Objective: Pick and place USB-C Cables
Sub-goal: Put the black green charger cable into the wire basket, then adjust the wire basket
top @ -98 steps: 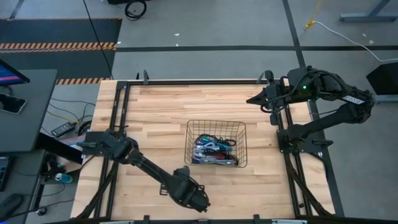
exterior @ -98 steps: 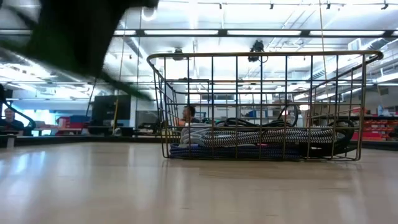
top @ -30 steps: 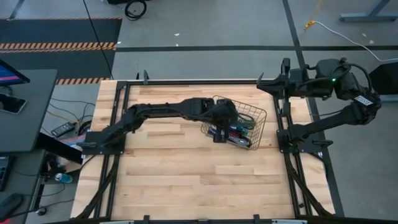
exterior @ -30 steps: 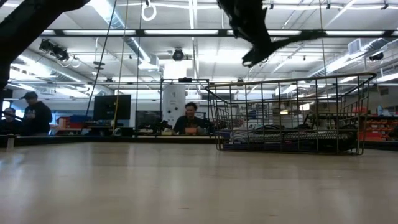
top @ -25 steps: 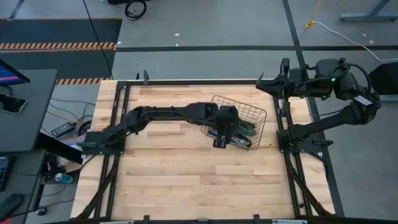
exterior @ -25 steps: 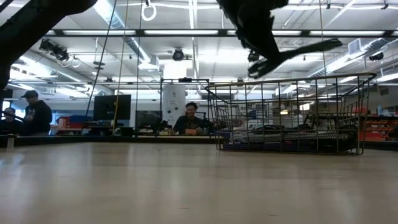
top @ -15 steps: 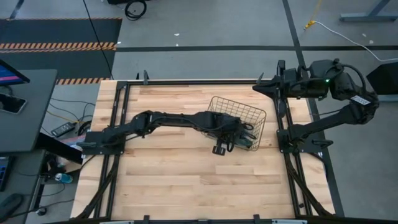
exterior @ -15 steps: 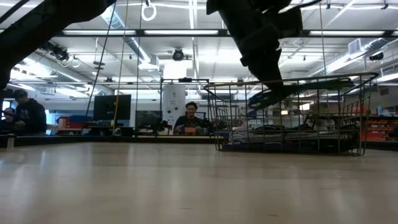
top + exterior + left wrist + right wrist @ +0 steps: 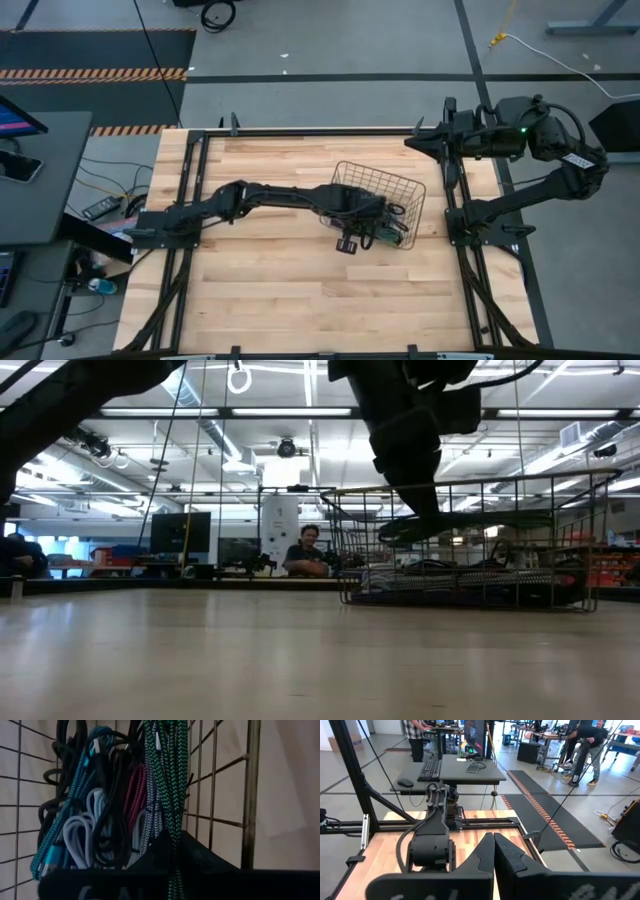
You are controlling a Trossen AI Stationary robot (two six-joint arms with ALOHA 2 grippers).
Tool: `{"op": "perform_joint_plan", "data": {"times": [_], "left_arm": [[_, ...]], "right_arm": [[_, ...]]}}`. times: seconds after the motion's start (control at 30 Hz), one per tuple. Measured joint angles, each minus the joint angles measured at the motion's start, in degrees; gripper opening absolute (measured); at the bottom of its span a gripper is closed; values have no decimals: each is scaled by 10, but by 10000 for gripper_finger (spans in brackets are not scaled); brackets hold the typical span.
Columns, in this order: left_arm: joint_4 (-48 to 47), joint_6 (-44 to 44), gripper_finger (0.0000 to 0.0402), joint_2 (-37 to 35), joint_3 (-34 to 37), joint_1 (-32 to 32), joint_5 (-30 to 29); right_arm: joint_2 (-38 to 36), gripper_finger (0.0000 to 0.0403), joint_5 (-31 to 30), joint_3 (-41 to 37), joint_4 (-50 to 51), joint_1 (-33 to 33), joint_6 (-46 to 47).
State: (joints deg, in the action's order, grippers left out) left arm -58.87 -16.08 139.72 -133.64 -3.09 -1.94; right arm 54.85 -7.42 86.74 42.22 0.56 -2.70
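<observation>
The left jaws (image 9: 352, 240) have dropped over the basket (image 9: 404, 187), clamped on a green cable (image 9: 172, 800); remaining cables (image 9: 100, 820) lie beneath. Release comes next. Right jaws (image 9: 412, 142) closed, parked.

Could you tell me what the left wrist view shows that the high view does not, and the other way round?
Only the left wrist view shows the cables one by one: a green braided cable, a teal one, a white one and a maroon one bunched against the wire. Only the high view shows the whole table, the left claw at the basket's near edge, and the right claw parked just inside the table's far right corner. Both show the basket holding the cables.
</observation>
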Motion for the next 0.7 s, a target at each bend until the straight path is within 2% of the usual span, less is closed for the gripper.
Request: {"op": "perform_joint_plan", "data": {"times": [0.3,0.53,0.7], "left_arm": [[4,52,22,0,0,2,-41],[12,75,86,0,0,10,-60],[19,114,108,-2,0,15,-73]], "right_arm": [[0,4,0,0,16,0,-7],[0,4,2,0,17,0,-17],[-1,4,2,0,17,0,-24]]}}
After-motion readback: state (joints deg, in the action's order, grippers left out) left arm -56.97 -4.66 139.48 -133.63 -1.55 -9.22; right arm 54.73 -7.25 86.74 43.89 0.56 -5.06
